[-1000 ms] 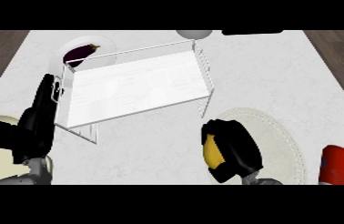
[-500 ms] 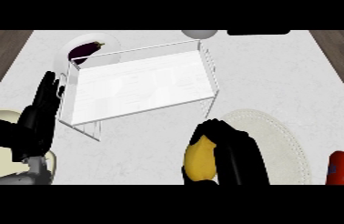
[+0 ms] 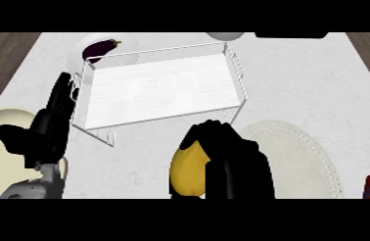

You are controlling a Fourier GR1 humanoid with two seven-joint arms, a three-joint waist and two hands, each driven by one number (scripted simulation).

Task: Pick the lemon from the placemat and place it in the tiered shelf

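Here, the pale counter (image 3: 303, 78) fills the view, with the white wire tiered shelf (image 3: 162, 93) standing on it towards the back. The round cream placemat (image 3: 303, 161) lies near the shelf's front right corner and carries nothing that shows. The right hand (image 3: 235, 166) is just left of the mat, its fingers curled round the lemon (image 3: 189, 174), whose left flank shows yellow beside the palm. The lemon is thus off the placemat and short of the shelf's front rail. The left hand (image 3: 51, 122) rests at the shelf's left side, fingers straight, holding nothing.

I judge the lemon to be light and stiff, with a waxy rind that may slip a little. Its oval shape suits a hold across the thick middle, as here. Set down on the flat shelf, it will probably roll, so it is best released low.
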